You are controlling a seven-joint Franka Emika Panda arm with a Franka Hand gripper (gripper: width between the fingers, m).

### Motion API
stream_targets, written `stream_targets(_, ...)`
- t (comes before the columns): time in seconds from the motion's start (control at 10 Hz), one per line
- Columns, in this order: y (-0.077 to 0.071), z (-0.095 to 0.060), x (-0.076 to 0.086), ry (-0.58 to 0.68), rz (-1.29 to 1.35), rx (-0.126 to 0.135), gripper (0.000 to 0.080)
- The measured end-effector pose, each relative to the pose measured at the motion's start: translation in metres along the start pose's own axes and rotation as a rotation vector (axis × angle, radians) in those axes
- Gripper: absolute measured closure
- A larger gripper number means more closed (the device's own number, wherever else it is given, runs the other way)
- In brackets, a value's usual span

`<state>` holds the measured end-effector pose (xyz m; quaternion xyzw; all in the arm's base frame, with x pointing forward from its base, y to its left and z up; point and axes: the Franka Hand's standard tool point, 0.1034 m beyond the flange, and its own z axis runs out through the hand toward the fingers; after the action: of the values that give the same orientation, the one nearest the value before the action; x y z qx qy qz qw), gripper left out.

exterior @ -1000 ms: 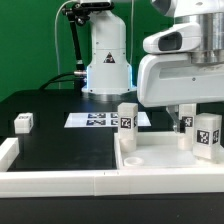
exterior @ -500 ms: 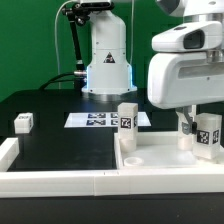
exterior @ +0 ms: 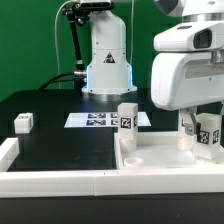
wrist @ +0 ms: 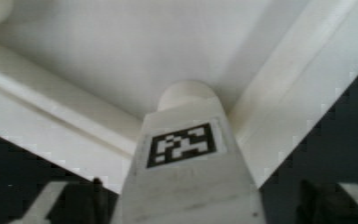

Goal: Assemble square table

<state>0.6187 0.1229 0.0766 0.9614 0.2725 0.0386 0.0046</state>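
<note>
In the exterior view the arm [exterior: 188,60] runs off the top and right edges. Only one of its fingers [exterior: 186,123] shows, beside the right leg [exterior: 208,132]; the other is hidden. The slab [exterior: 160,158] is cut by the right edge. The middle leg [exterior: 127,117] covers part of the marker board [exterior: 92,119], whose tags are too small to read. In the wrist view the right leg [wrist: 190,150] loses its top to the picture's edge, and the fingers [wrist: 66,202] on either side are blurred and cropped.

Your white square slab [exterior: 160,165] lies rim-up, near, at the exterior view's right. A tagged corner leg [exterior: 127,117] stands upright at its far left corner and a right leg [exterior: 208,133] stands upright opposite. A loose leg [exterior: 23,122] sits on the table [exterior: 60,145], well left.
</note>
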Motion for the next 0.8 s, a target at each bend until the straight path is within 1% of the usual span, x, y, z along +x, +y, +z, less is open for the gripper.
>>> stream_targets(0.1,0.0001,0.0000,-0.0001,0.000,0.000,0.000,0.0441)
stream_targets(0.2,0.0002,0.0000,-0.0001,0.000,0.002,0.000,0.0510)
stream_targets(0.5,0.0001,0.0000,0.0000,0.000,0.041,0.001,0.0509)
stream_targets(0.8,0.0006,0.0003,-0.0006,0.000,0.272,0.004,0.0509)
